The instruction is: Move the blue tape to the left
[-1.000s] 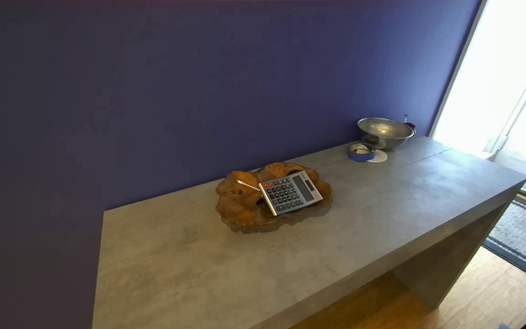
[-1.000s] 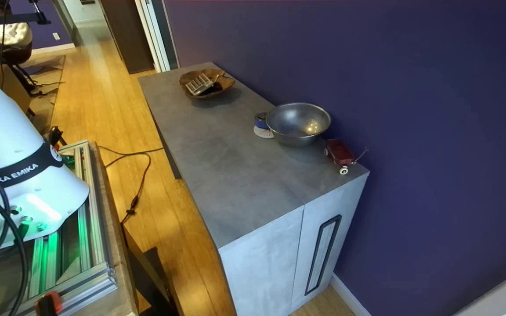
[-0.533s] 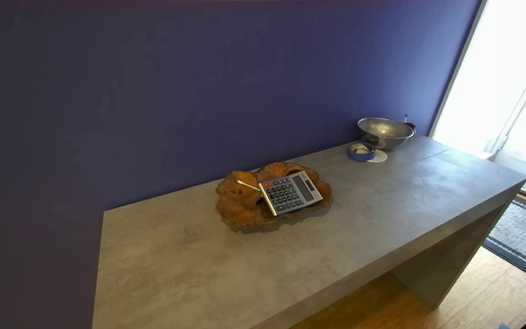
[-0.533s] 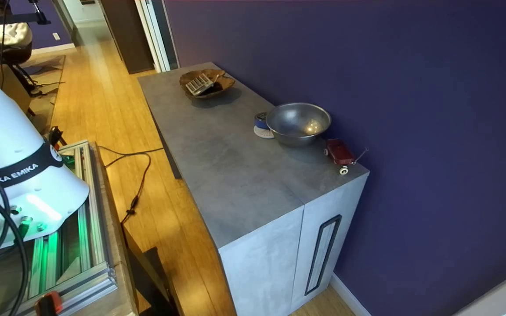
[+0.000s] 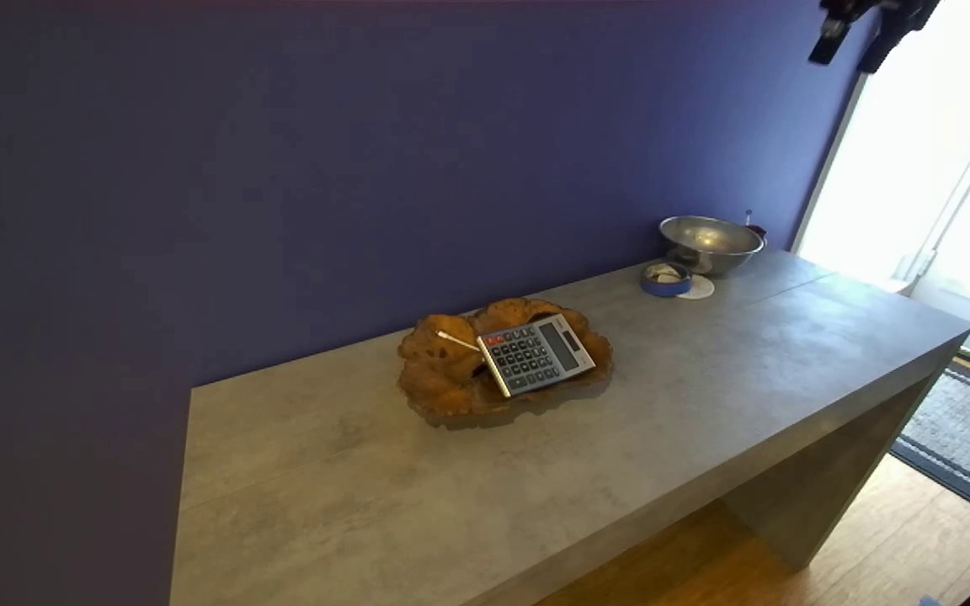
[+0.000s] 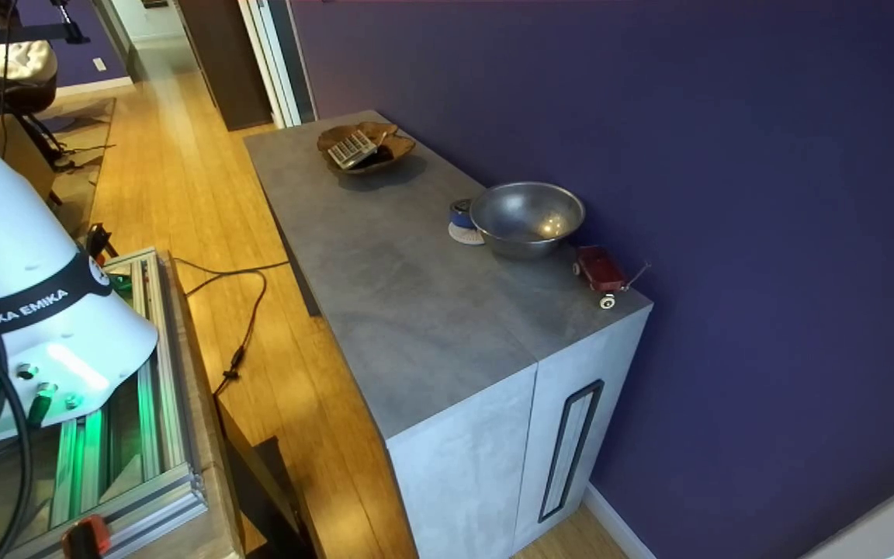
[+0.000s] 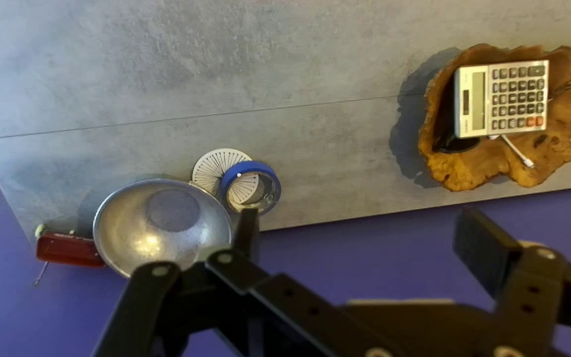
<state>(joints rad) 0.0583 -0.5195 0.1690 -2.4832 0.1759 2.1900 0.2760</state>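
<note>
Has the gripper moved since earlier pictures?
Yes, into frame from the top: in an exterior view, the gripper now shows above and right of the bowl.

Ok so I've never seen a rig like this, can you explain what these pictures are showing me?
The machine is a robot arm; its white lower part shows in an exterior view. Its two-fingered pincer hangs in the air, open and holding nothing. Two pictures come from cameras standing apart from the robot. The third comes from a camera on its wrist, looking down past the pincer.

On the grey counter lies a roll of blue tape, partly covering a white disc, beside a metal bowl. A small red wagon stands on the bowl's other side. Farther along, a wooden dish holds a tilted calculator and a thin white object. The tape is what the robot is meant to move left.
</note>
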